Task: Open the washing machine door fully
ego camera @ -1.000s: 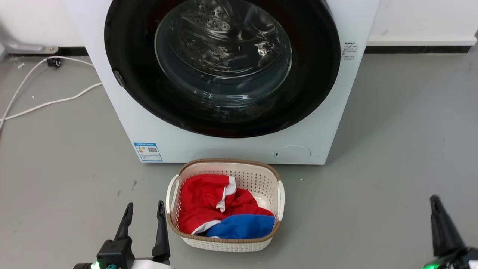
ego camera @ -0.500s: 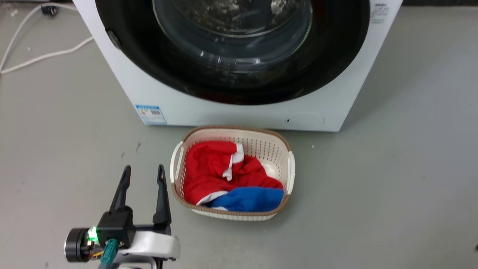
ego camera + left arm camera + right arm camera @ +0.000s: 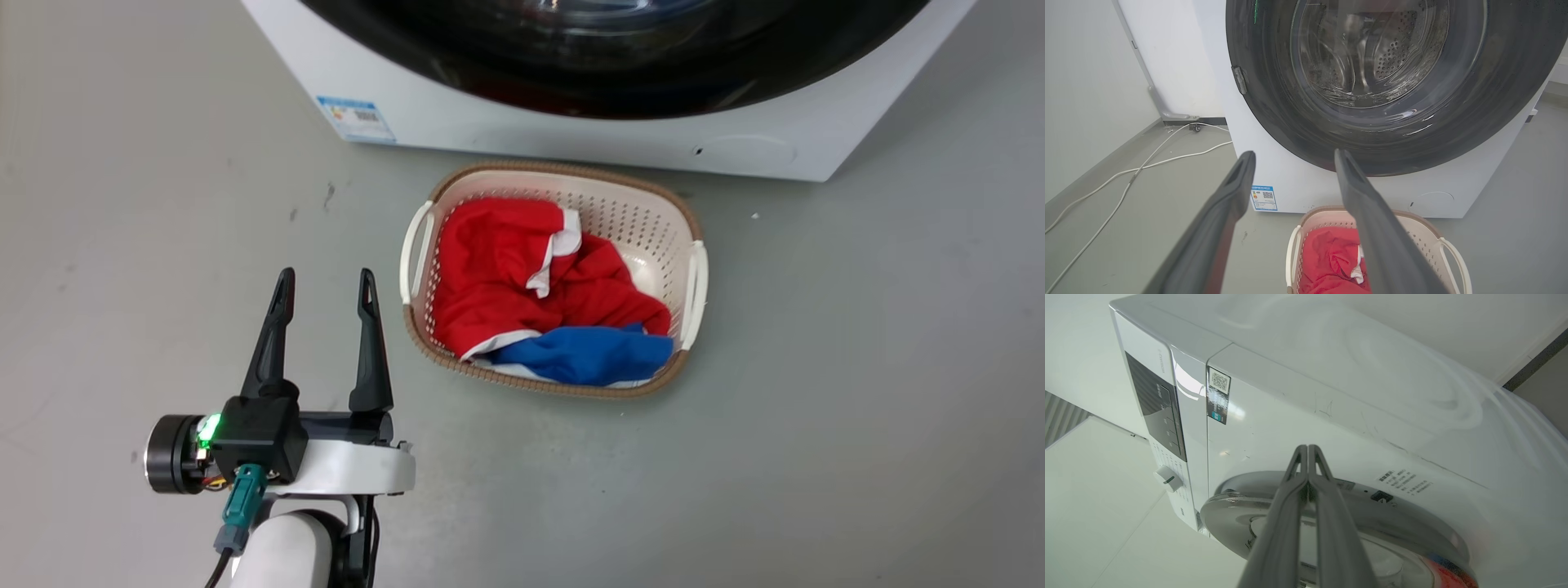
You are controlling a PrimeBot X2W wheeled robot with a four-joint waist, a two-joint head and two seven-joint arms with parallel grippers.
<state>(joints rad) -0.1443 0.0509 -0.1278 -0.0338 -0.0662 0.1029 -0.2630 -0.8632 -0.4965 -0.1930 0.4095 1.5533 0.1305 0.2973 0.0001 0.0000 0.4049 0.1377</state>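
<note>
The white washing machine stands at the top of the head view, with the lower edge of its glossy black washing machine door lying flat against the front. In the left wrist view the door looks shut, the steel drum visible through its glass bowl and a small grey tab on its left rim. My left gripper hovers open and empty over the floor, left of the basket and well short of the machine. My right gripper is shut on nothing, pointing at the machine just above the door's rim.
A white laundry basket with red and blue clothes sits on the grey floor right in front of the machine. White cables trail across the floor at the left by the wall. The control panel and knob are on the machine's front.
The head camera has tilted down, so the machine and basket slid up the picture. More of my left wrist and forearm has come into it. The right gripper has left its lower right corner.
</note>
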